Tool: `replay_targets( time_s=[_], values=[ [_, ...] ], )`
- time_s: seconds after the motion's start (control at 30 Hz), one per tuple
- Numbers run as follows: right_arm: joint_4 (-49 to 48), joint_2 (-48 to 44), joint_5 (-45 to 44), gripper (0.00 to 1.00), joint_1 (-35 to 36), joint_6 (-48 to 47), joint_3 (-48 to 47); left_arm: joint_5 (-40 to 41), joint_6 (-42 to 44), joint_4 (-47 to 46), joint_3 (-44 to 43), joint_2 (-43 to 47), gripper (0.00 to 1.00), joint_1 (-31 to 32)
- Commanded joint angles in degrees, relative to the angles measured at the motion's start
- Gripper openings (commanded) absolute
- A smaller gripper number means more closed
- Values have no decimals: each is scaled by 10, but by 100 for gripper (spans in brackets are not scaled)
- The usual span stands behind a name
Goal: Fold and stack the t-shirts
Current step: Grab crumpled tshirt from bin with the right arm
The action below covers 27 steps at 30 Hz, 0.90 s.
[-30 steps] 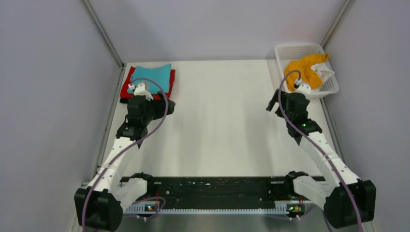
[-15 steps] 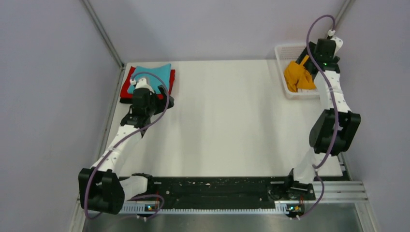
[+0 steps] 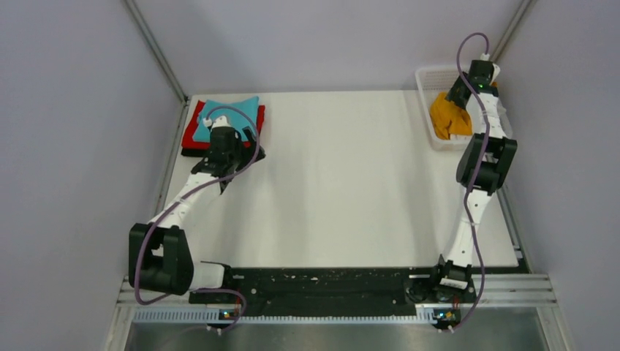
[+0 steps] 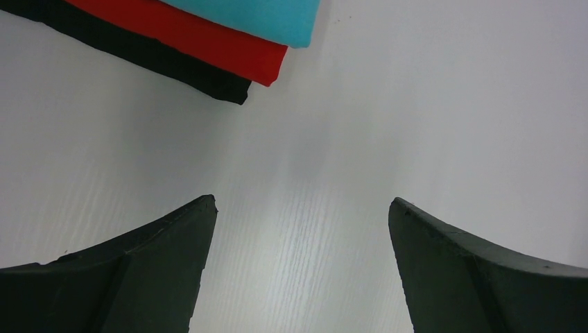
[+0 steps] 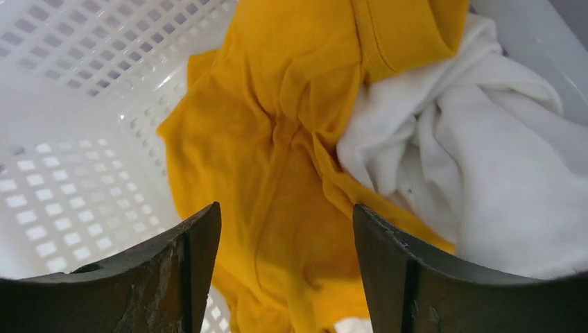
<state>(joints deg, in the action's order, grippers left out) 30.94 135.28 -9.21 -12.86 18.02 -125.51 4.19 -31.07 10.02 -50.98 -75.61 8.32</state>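
the orange shirt [image 5: 277,173] is bunched in the basket [image 5: 62,159] at two o'clock, touching the white shirt [image 5: 485,159]. the right gripper [image 5: 286,270] is spread above it. both shirts could be pinched together, or the basket dragged up. the left gripper [image 4: 298,270] is spread near the folded pile [image 3: 234,110] at ten o'clock.

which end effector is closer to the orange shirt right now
Right. The right end effector hovers open just above the orange shirt in the basket. The left end effector is at the table's opposite side, open beside the folded stack.
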Motion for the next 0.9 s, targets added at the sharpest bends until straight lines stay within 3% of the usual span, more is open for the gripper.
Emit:
replay_targets(
  time_s=[0.0,0.07,0.17,0.27,0.3,0.33,0.5,0.87],
  values=[
    [-15,55,-4,68,2,-9,-81,16,-17,-1,-37,-25,99,1],
    [-34,75,-3,68,3,-9,-84,11,-24,16,-51,-37,99,1],
    [-75,95,22,57,2,-12,-84,-3,-29,25,-60,-46,99,1],
    [-111,103,53,21,2,-10,-86,-5,-32,27,-57,-44,99,1],
    [-120,102,58,15,2,-9,-88,-4,-32,28,-57,-42,99,1],
    [-126,100,61,0,2,-8,-90,-5,-33,29,-55,-38,99,1],
    [-127,46,88,0,2,-4,-97,-14,-19,12,-35,-2,99,1],
    [-132,-181,135,0,2,1,-56,-56,31,23,-47,49,99,1]
  ],
)
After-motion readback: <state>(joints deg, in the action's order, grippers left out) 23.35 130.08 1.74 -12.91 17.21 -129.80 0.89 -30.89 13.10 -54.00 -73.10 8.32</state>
